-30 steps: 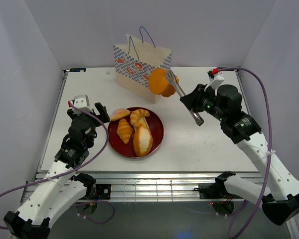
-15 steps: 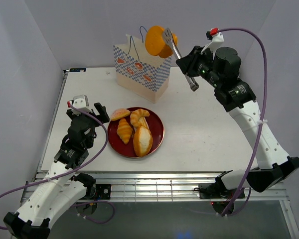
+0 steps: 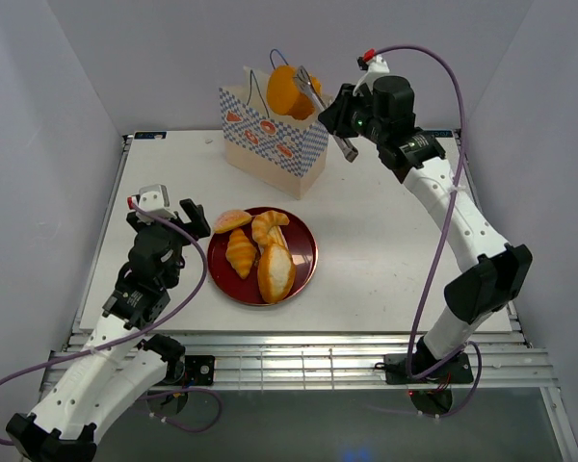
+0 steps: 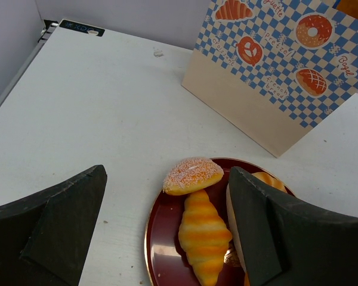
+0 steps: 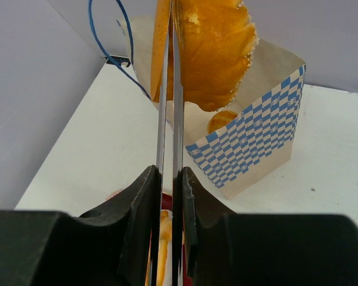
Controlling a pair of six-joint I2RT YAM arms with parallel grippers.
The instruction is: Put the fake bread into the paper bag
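Note:
My right gripper [image 3: 347, 123] [image 5: 167, 179] is shut on a pair of metal tongs [image 3: 320, 104] [image 5: 167, 89]. The tongs pinch a round orange bun [image 3: 287, 90] [image 5: 212, 47] of the fake bread, which hangs just above the open mouth of the checkered paper bag [image 3: 270, 140] [image 5: 256, 140]. Inside the bag lies another orange piece [image 5: 222, 121]. More fake bread sits on the dark red plate [image 3: 309, 252]: a sugared roll [image 3: 232, 220] [image 4: 194, 175], a croissant [image 3: 241, 252] [image 4: 204, 234], a second croissant [image 3: 270, 227] and a loaf [image 3: 275, 273]. My left gripper [image 3: 175, 214] [image 4: 167, 179] stands open just left of the plate, holding nothing.
The bag's thin blue cord handles [image 3: 287, 65] [image 5: 110, 36] stand up beside the bun. White walls close in the table on three sides. The bag stands at the table's far middle, the plate [image 4: 161, 250] at the near middle.
The right arm has lifted the tongs and bun up and leftward, from beside the bag's right side to above its mouth. The left arm has stayed put.

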